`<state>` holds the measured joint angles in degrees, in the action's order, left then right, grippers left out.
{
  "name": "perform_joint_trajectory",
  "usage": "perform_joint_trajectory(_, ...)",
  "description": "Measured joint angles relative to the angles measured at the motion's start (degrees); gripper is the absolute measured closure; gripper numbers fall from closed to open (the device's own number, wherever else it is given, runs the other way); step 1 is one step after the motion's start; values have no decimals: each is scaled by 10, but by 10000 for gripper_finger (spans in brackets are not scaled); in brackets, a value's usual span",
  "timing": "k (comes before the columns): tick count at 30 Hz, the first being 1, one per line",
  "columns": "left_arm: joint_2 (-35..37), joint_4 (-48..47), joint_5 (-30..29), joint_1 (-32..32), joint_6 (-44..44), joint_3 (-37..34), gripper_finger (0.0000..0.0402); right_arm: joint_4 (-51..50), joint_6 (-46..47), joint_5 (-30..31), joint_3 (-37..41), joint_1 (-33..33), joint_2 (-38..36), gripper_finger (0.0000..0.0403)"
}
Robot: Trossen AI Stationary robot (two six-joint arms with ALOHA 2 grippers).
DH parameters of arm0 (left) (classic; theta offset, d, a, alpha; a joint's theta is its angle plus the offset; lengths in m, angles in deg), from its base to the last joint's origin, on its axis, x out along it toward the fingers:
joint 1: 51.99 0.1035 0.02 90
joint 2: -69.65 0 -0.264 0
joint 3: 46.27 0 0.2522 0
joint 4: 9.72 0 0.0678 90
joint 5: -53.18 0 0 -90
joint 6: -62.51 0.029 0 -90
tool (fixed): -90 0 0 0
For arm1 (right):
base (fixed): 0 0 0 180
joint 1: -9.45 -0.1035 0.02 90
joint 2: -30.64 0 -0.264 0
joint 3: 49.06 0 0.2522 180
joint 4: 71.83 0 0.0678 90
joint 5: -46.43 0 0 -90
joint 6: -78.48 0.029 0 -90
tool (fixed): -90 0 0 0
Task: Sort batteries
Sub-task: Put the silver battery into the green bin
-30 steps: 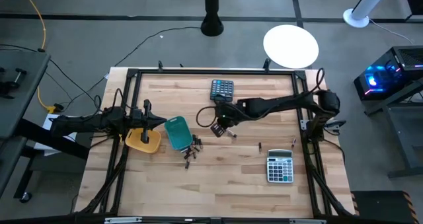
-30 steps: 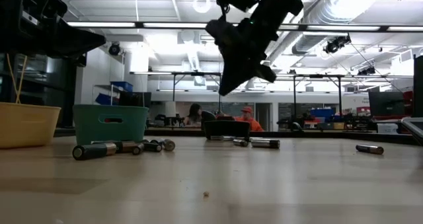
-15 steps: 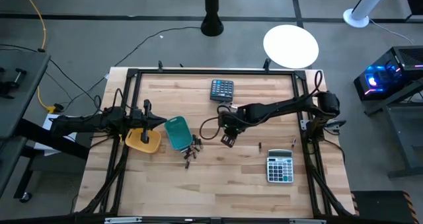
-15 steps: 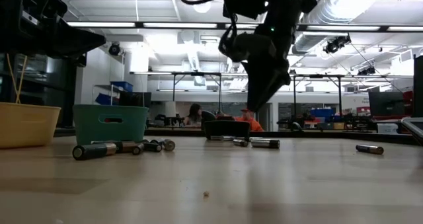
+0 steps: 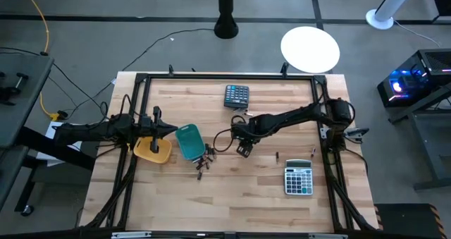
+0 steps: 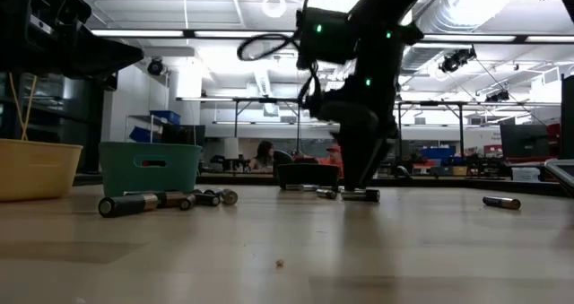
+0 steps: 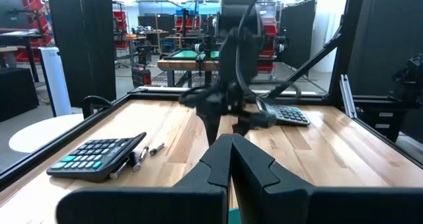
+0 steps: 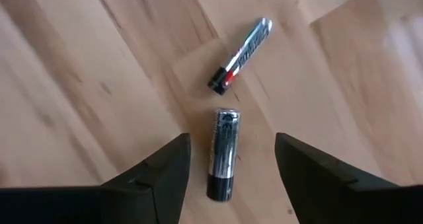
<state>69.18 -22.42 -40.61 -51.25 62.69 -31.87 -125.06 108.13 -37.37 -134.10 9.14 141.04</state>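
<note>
My right gripper [image 8: 230, 145] stands open just above the table near its middle, fingers pointing down. One finger is on each side of a dark battery [image 8: 223, 154] that lies flat on the wood; neither finger touches it. A second battery [image 8: 241, 55] lies just beyond. In the high view this gripper [image 5: 243, 149] is right of the teal tray [image 5: 189, 141]. A heap of batteries [image 5: 204, 161] lies beside that tray. My left gripper [image 5: 168, 130] waits shut above the yellow tray [image 5: 152, 149].
A dark calculator [image 5: 237, 96] lies at the far middle and a grey one [image 5: 298, 178] at the near right. Single batteries [image 5: 277, 155] [image 5: 313, 151] lie between them. Bare wood stretches along the near edge.
My right gripper has moved toward the near edge and come down almost to the table over the two loose batteries. Its fingers have opened on the way. The batteries have not moved.
</note>
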Motion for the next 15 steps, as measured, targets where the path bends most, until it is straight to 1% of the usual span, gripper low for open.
perform_joint_trajectory(5,0,0,0,0,0,0,401,-10,13,0,-4,0,33,192)
perform_joint_trajectory(7,0,0,0,0,0,0,401,-15,13,-2,-4,-1,42,207)
perform_joint_trajectory(9,0,0,0,0,0,0,401,-18,12,-3,-4,-4,44,242)
perform_joint_trajectory(13,0,0,0,0,0,0,401,-24,13,-2,-8,-11,28,364)
perform_joint_trajectory(14,0,0,0,0,0,0,401,-24,13,-2,-10,-12,22,377)
perform_joint_trajectory(15,0,0,0,0,0,0,401,-31,14,1,-13,-12,15,380)
